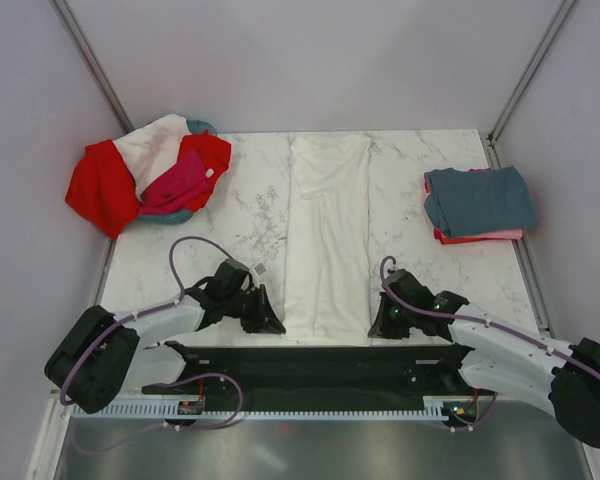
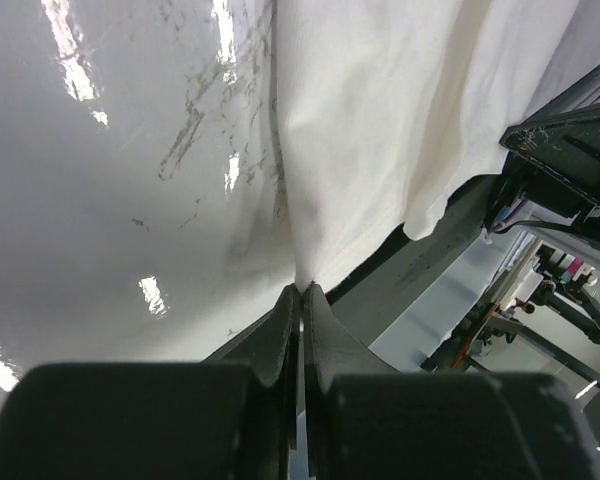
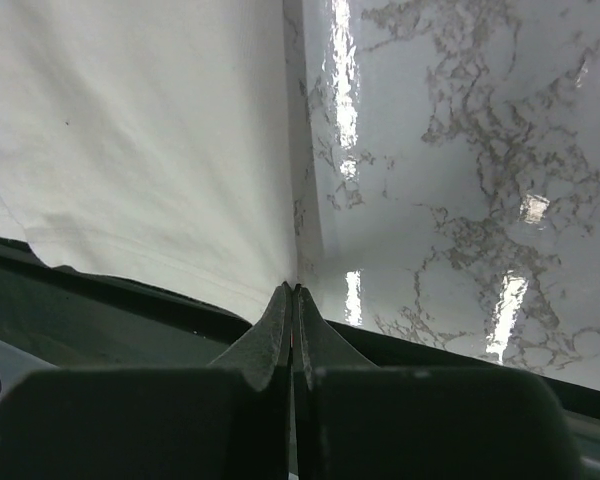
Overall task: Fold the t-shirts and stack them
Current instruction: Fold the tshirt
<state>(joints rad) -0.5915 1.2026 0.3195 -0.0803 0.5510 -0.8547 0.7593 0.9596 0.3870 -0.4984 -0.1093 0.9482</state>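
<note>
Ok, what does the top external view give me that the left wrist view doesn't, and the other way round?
Only the top external view: the white t-shirt laid full length down the table, the right fingers at its near right corner, the folded stack at far right, and the loose pile over the teal basket at far left. Only the left wrist view: the left fingers shut together, the shirt's edge drawn into their tips. Both: the shirt's near left corner on the marble.

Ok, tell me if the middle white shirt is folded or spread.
Partly folded: the white shirt lies as a long narrow strip, not yet doubled over.
</note>
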